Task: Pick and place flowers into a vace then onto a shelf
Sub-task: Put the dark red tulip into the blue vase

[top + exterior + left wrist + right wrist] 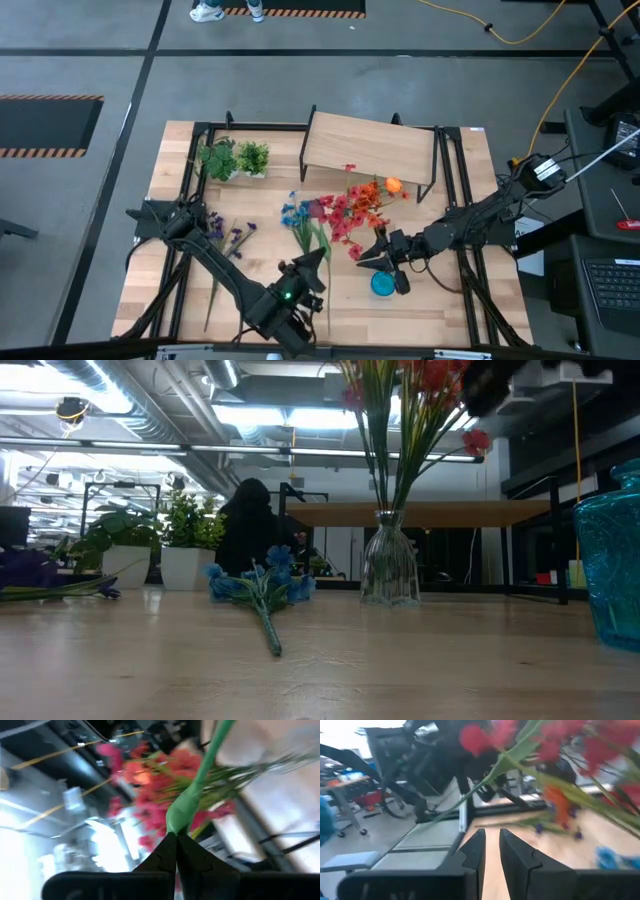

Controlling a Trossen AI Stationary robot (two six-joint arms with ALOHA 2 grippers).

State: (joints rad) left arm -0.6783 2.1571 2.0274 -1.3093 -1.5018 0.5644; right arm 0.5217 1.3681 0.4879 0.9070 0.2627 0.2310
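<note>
On the far left of the table (160, 300) I am seeing two leafy potted plants (234, 158) standing side by side near the far edge, and nearer to me some purple flowers (228, 240) are lying flat on the wood. My left gripper (176, 836) is hanging over the near middle of the table with its jaws pinched tight on a green stem (200, 775), the thick end of the stem sitting right at the fingertips. Just right of that arm, a bunch of blue flowers (258, 582) is lying on the table, its stem pointing toward the near edge. At the centre, a clear glass vase (388, 572) is standing upright and holding red flowers (350, 212) and orange flowers (385, 187), their stems fanning upward out of its neck. Behind the vase, the shelf (372, 148) is standing on its black legs at the far side of the table, bare on top. My right gripper (491, 851) is hovering just right of the bouquet, its jaws narrowly apart with only a slim gap between them, and I am seeing nothing between them. A blue glass vase (610, 565) is standing near that gripper, on the near right of the table
</note>
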